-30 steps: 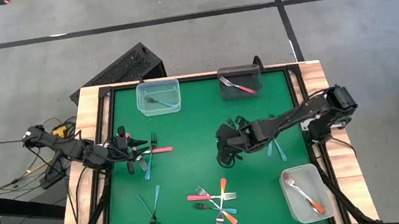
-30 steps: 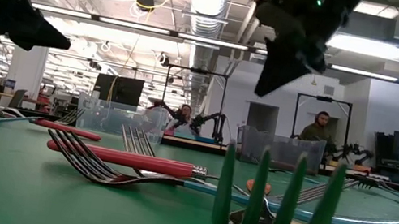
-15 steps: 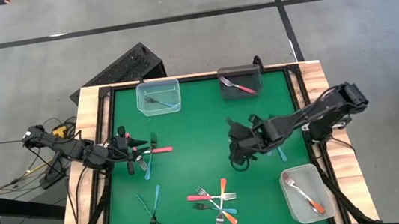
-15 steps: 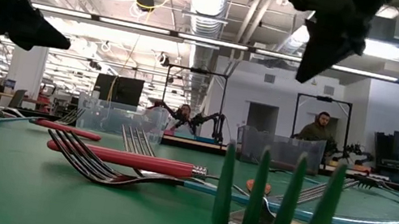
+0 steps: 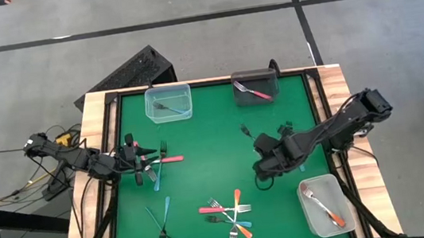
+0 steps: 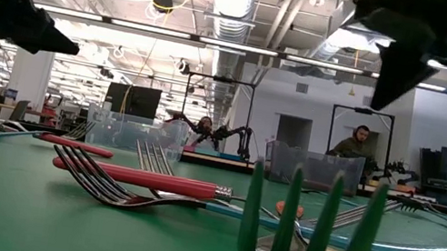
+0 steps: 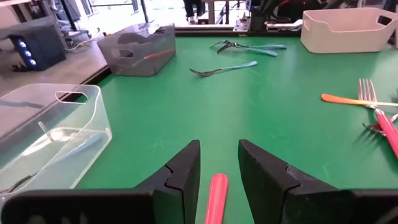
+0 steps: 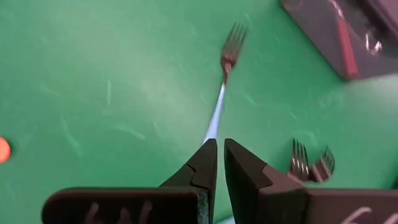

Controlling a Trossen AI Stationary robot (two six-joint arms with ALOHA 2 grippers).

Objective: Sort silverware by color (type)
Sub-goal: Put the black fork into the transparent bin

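While only 3 tubs each hold 1 fork, we are holding our empty right pincer above a blue-handled metal fork (image 8: 216, 115) at mid-desk; our left pincer (image 7: 217, 169), parted around a red-handled fork (image 7: 215, 198), is waiting at the left edge. Most forks are lying unsorted.

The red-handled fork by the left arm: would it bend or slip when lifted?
The red-handled fork is probably stiff: its handle lies straight. Slim and smooth-looking, it might swivel or slip in the left gripper.
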